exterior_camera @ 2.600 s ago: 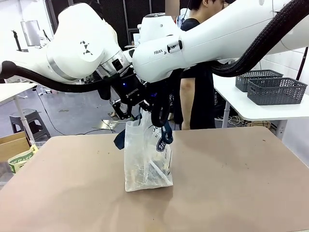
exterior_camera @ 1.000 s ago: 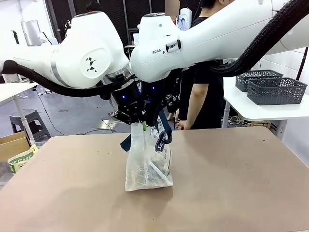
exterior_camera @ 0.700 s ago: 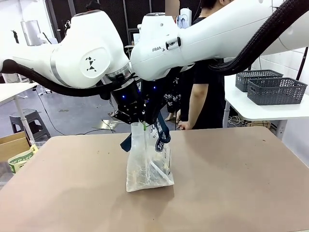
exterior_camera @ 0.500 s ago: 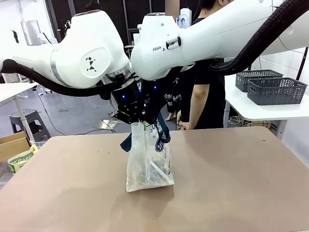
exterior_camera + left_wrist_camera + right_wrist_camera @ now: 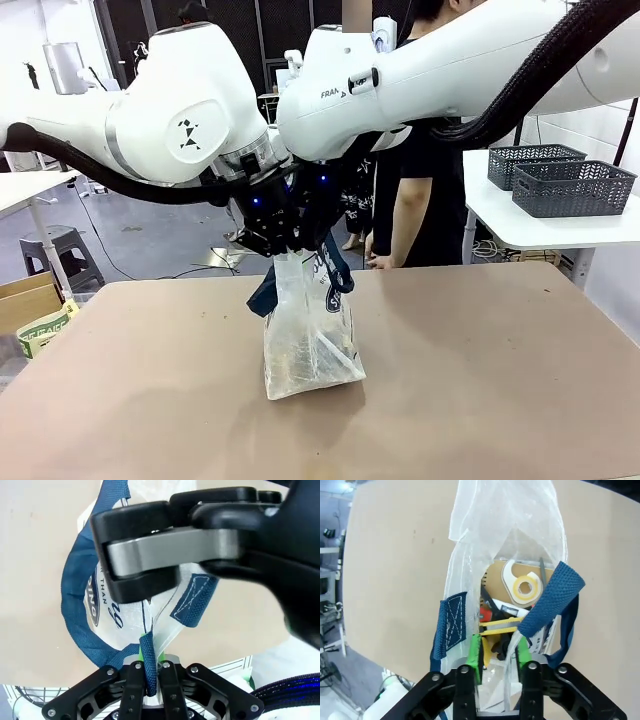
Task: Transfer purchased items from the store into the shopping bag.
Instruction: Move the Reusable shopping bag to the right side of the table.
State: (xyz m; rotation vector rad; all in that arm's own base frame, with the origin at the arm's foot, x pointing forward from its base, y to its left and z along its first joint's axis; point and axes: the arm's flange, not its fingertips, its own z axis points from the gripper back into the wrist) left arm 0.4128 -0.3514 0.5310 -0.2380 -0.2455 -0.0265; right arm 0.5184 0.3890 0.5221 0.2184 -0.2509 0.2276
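Note:
The shopping bag [image 5: 308,335], translucent with navy handles, stands upright on the brown table [image 5: 500,380], just left of centre. My left gripper [image 5: 278,248] hangs over its top and is shut on the bag's rim by a navy handle [image 5: 148,672]. Close beside it, my right gripper [image 5: 318,246] is at the bag's mouth. In the right wrist view its green pads [image 5: 476,652] stand apart at the open rim [image 5: 497,655]. Inside the bag [image 5: 505,525] lie a tape roll [image 5: 526,586] and some yellow and red items. One of the right gripper's fingers [image 5: 165,555] crosses the left wrist view.
A person [image 5: 415,190] in black stands at the table's far side behind the arms. Two dark grey mesh baskets [image 5: 572,187] sit on a white side table at the right. A cardboard box [image 5: 30,300] and a stool [image 5: 60,250] are off the table's left edge.
The right gripper's jaws have parted from shut and its arm has risen slightly. The bag has shifted a little to the right. The left gripper keeps its hold.

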